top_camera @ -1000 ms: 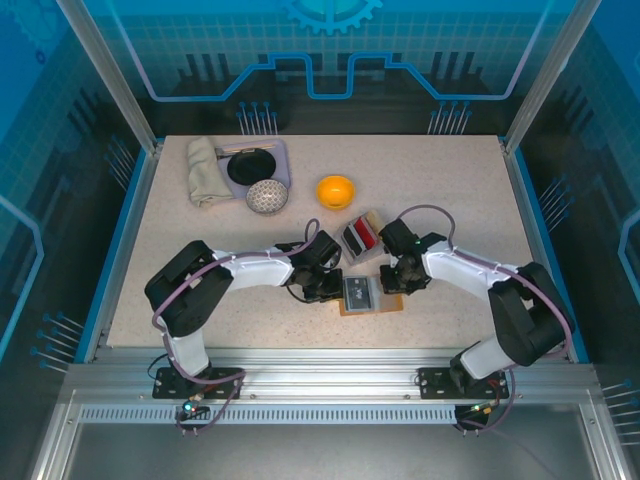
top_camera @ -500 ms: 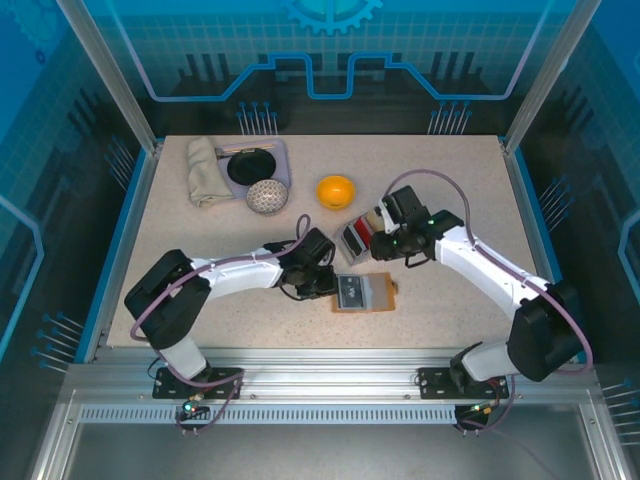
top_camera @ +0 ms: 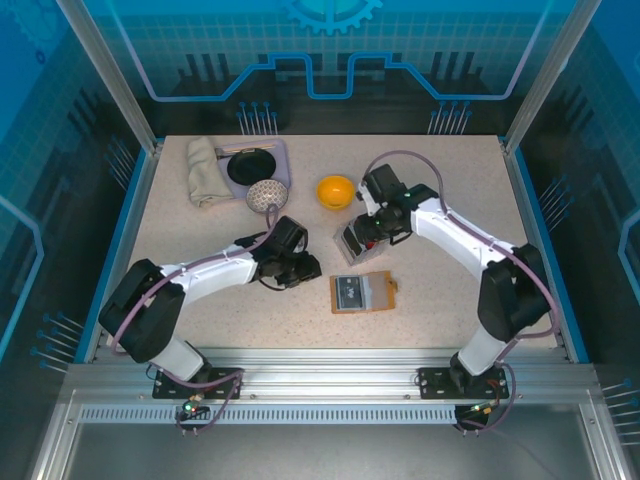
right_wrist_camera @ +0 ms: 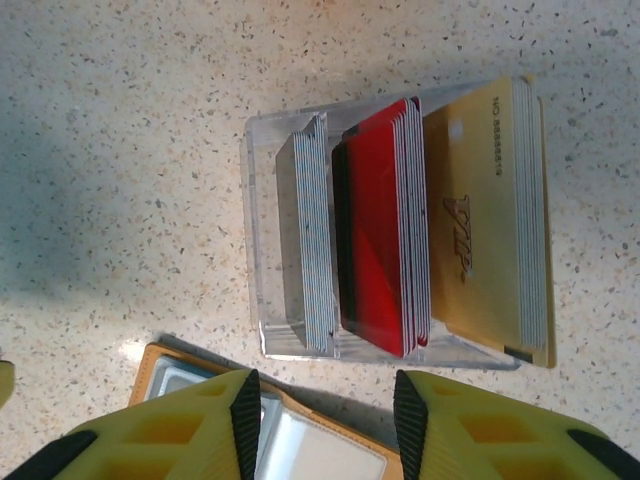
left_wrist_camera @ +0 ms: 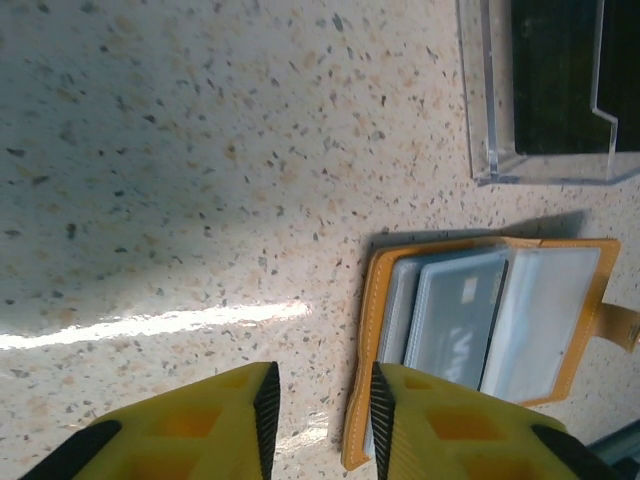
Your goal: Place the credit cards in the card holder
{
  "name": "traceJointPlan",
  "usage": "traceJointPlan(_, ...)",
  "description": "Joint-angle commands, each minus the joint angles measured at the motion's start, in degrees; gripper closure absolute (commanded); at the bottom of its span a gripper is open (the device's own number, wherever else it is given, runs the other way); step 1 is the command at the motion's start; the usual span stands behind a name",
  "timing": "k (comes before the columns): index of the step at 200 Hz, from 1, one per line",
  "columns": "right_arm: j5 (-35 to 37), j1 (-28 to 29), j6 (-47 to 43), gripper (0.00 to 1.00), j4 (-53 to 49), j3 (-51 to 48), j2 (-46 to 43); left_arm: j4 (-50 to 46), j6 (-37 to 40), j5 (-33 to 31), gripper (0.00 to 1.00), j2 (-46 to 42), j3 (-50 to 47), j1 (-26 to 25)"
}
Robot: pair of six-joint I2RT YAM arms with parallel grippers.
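So here's the state of things: the holder (top_camera: 383, 293) is lying flat and open on the table (left_wrist_camera: 200, 150), near the front edge, roughly between the two arms. One of its clear pockets looks like it has a grey card (left_wrist_camera: 455, 320) tucked in.

The rest of the cards (right_wrist_camera: 385, 230) are standing on edge in a clear tray (right_wrist_camera: 258, 230) just behind the holder: a grey-blue stack, a red stack and a gold stack leaning at one end.

The left gripper (left_wrist_camera: 322, 405) hangs low over bare table just left of the holder, jaws apart, nothing in them. The right gripper (right_wrist_camera: 325, 420) sits above the tray, also released and carrying nothing.

Handling-wise, these cards look light, stiff and pretty slick, and they're packed tight, so peeling one off a stack is probably the fiddly bit. Best bet seems to be pinching a card across its faces by the top edge that sticks up past the tray wall. The gold end stack looks the most exposed.

The holder is soft leather with floppy plastic sleeves and doesn't weigh much, so it'll likely scoot when a card gets pushed in. The left arm pinning down the orange border would help.
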Motion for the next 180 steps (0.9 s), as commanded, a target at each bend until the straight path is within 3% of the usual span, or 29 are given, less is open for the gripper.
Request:
traceJointPlan(1, 1.51, 1.52, -1.97, 0.58, -3.94, 4.46, 3.24, 1.46, -0.29, 1.53, 0.64, -0.56, -0.10, 0.81)
traceJointPlan(75, 2.42, 3.15, -2.90, 0.58, -7.13, 13.21, 10.76, 3.03, -2.27, 1.81, 0.60, 0.39, 0.26, 2.31)
traceJointPlan(117, 4.72, 4.47, -3.06, 0.67, -8.71, 15.24, 14.84, 3.47, -2.69, 2.29, 0.60, 0.77, 0.00, 2.66)
traceJointPlan(180, 16.22, 7.01, -2.99, 0.66, -9.56, 16.66, 20.66, 3.72, -3.33, 1.97, 0.59, 0.42, -0.49, 2.74)
